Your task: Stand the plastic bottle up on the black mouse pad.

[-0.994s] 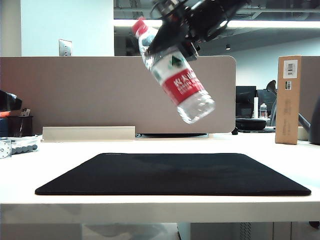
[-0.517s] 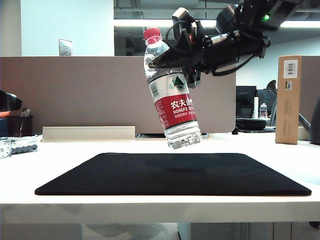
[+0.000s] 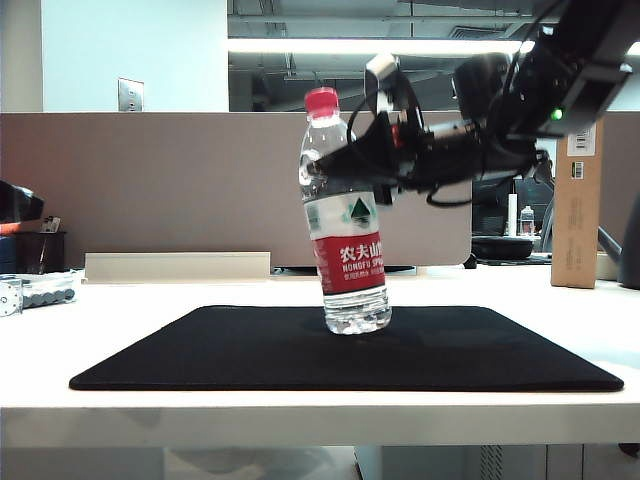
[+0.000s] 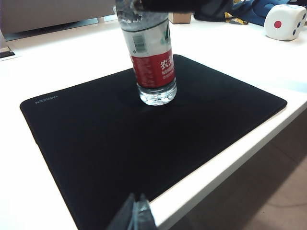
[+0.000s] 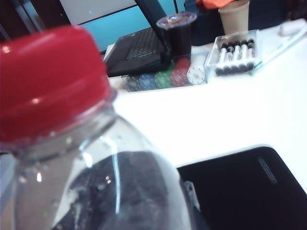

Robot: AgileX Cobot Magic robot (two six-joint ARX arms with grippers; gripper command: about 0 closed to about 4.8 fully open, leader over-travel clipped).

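Right hand [image 3: 335,165] around plastic bottle's [image 3: 345,245] upper body.

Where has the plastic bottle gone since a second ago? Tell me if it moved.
Yes. The plastic bottle, held by the right gripper, came down from the air in front of the grey partition onto the black mouse pad, nearly upright.

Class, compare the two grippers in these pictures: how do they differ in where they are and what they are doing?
1. The right gripper is closed on the bottle at its shoulder, over the mouse pad; the left gripper holds nothing, its fingertips together.
2. The right gripper is above the pad's middle; the left gripper hangs beyond the pad's edge, apart from the bottle.

Both are held nearly level.
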